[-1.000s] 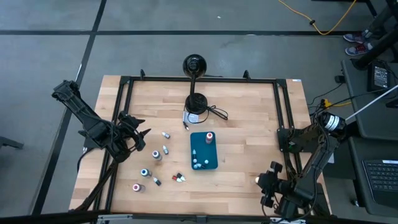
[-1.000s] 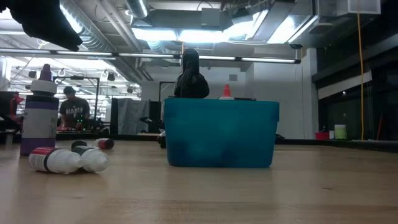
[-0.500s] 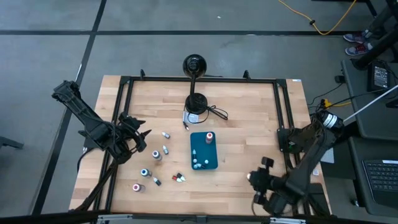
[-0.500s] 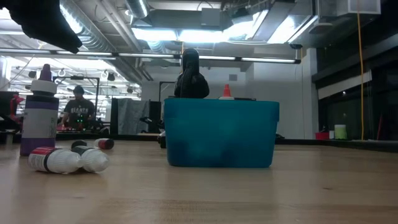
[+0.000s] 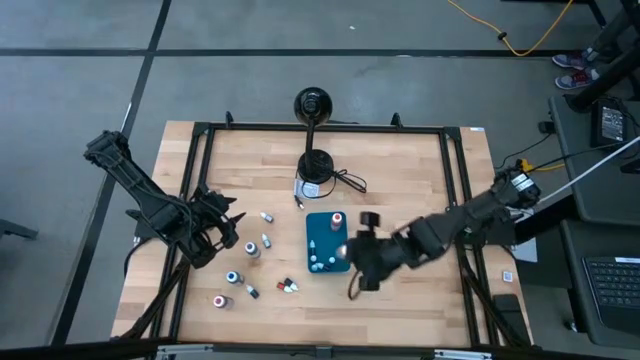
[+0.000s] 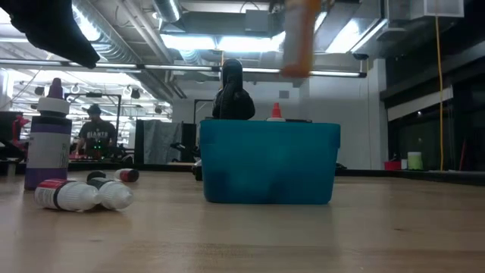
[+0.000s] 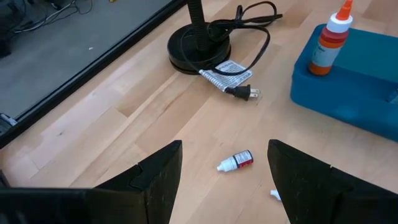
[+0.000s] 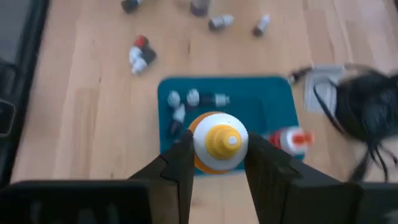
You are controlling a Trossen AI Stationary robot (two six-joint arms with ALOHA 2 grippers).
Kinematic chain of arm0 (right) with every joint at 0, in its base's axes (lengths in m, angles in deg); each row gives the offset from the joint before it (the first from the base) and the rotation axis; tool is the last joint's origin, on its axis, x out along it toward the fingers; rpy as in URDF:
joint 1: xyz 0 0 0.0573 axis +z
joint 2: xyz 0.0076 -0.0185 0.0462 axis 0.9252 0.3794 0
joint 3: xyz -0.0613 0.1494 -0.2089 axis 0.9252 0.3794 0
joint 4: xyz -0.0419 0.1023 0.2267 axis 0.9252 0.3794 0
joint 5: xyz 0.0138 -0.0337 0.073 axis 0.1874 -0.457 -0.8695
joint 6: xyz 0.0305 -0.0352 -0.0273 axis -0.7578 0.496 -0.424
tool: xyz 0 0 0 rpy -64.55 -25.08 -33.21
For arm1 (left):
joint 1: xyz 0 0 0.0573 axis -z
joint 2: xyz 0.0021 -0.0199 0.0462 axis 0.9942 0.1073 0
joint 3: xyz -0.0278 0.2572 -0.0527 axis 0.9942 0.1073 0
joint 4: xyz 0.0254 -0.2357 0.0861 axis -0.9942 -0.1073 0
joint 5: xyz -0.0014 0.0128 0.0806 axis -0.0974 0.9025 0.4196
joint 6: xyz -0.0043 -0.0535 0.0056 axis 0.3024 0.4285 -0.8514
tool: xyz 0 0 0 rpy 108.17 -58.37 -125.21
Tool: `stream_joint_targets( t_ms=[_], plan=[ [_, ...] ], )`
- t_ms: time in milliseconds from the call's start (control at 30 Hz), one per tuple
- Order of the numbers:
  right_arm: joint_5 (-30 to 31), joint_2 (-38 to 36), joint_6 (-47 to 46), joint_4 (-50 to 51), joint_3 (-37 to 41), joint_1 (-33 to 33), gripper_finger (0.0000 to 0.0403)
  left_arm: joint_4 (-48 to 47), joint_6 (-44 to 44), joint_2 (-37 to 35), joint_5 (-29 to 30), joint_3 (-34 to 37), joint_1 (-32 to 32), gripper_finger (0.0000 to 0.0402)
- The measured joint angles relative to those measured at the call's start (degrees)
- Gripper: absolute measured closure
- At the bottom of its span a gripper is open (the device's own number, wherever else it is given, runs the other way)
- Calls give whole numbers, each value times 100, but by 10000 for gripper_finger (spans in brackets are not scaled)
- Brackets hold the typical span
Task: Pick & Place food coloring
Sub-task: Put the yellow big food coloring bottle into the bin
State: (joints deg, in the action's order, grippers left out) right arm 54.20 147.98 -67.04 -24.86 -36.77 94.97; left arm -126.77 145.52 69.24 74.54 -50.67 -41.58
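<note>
Several tiny food coloring bottles [image 5: 265, 240] lie loose on the wood left of the teal tray [image 5: 328, 243]. More bottles [image 8: 186, 99] lie inside the tray, and an orange one [image 7: 328, 40] stands upright in its far end. My right gripper [image 8: 217, 146] hangs over the tray's near right part [image 5: 352, 258], shut on an orange bottle with a yellow cap [image 8: 217, 140]. That bottle shows blurred above the tray in the low view [image 6: 298, 38]. My left gripper [image 7: 224, 180] is open and hovers over the loose bottles; a red-labelled one [image 7: 236, 162] lies beyond its fingers. My right gripper pinches the orange bottle between its two fingers, one finger [image 8: 180, 158] on each side of the body just below the white collar [image 8: 198, 144]. The fingers point down from above. The bottle is upright, cap up, lifted clear above the tray.
A black stand with a round base [image 5: 315, 165], its cord and plug [image 7: 239, 92] sit beyond the tray. Black frame rails [image 5: 195, 200] run along the table's sides. A taller purple-labelled bottle [image 6: 47, 140] stands among the loose ones. A person [image 6: 92, 135] is far behind.
My right arm has swung from the table's near right corner toward the left and far side, ending over the teal tray with the orange bottle between its fingers. The bottle has come into the low view above the tray.
</note>
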Motion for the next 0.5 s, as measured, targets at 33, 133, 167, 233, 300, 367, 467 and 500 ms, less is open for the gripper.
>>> stream_joint_targets(
  t_ms=[33, 133, 167, 233, 300, 367, 467, 500],
  plan=[
    [-129, 18, 196, -143, -5, -134, 285, 0, 0, -2, 2, 0, 0, 171],
    [-288, 105, 625, -215, -3, -471, 285, -3, -19, -2, 2, 0, 0, 171],
    [-347, 140, 738, -232, -3, -568, 285, 4, -46, 0, 0, 0, 0, 171],
    [-443, 253, 950, -204, -3, -727, 285, 22, -82, -2, 2, 0, 0, 171],
    [-579, 387, 1175, -282, -3, -849, 285, 34, -103, 0, 4, 0, 0, 171],
    [-761, 544, 1328, -390, -3, -984, 285, 33, -103, -2, 28, 0, 0, 171],
    [-1018, 802, 1475, -419, -1, -1167, 284, 33, -101, -2, 26, 0, 0, 171],
    [-1034, 888, 1496, -420, -1, -1214, 284, 33, -103, 0, 24, 0, 0, 171]
  ],
)
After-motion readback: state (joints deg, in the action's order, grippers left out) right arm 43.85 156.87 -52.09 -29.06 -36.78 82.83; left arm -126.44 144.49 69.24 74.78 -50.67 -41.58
